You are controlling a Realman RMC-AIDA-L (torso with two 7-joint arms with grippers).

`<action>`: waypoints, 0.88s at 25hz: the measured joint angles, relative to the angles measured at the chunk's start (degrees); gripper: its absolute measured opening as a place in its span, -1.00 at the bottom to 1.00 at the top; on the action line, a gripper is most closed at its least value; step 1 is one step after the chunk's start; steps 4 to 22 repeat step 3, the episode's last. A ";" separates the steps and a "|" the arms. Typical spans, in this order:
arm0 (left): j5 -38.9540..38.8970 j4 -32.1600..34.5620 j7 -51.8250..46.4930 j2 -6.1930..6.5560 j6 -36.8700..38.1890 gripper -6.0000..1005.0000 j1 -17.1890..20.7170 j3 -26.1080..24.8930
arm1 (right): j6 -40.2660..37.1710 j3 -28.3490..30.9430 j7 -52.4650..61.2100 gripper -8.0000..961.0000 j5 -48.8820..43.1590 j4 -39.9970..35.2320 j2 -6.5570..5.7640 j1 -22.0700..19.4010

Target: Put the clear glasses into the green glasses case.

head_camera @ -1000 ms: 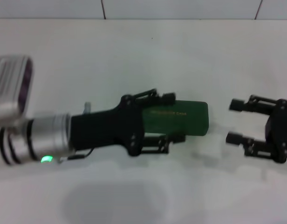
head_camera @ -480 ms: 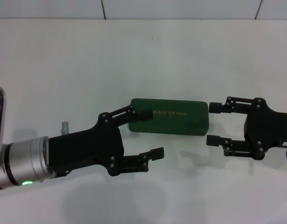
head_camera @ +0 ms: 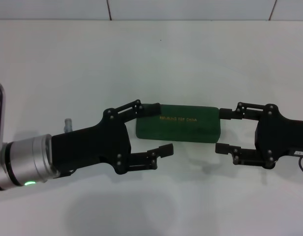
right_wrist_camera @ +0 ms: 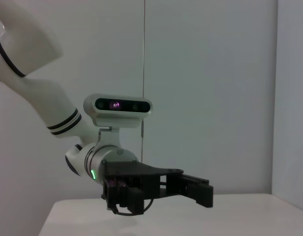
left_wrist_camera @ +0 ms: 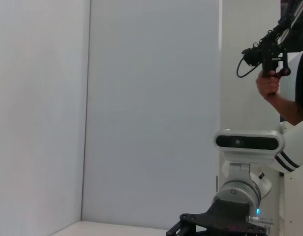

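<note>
Green case (head_camera: 178, 123) lies shut on white tabletop (head_camera: 151, 59), centre of scene, long side running left to right, gold lettering on lid. Contents hidden; glasses not visible. Left end effector (head_camera: 155, 129) at case's left end, fingers spread wide, far finger well above case's far-left corner, near finger just in front of case. Right end effector (head_camera: 224, 131) at case's right end, fingers wide, far finger well above case's far-right corner.
</note>
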 joint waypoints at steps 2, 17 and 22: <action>-0.11 -0.01 0.00 0.12 -0.01 0.68 -0.01 0.00 | 0.25 0.00 -0.11 0.41 -0.01 0.00 0.00 0.01; -0.15 -0.01 0.00 0.14 -0.02 0.68 -0.01 -0.01 | 0.43 0.00 -0.45 0.41 -0.01 0.02 0.01 0.01; -0.15 -0.01 0.00 0.14 -0.02 0.68 -0.01 -0.01 | 0.43 0.00 -0.45 0.41 -0.01 0.02 0.01 0.01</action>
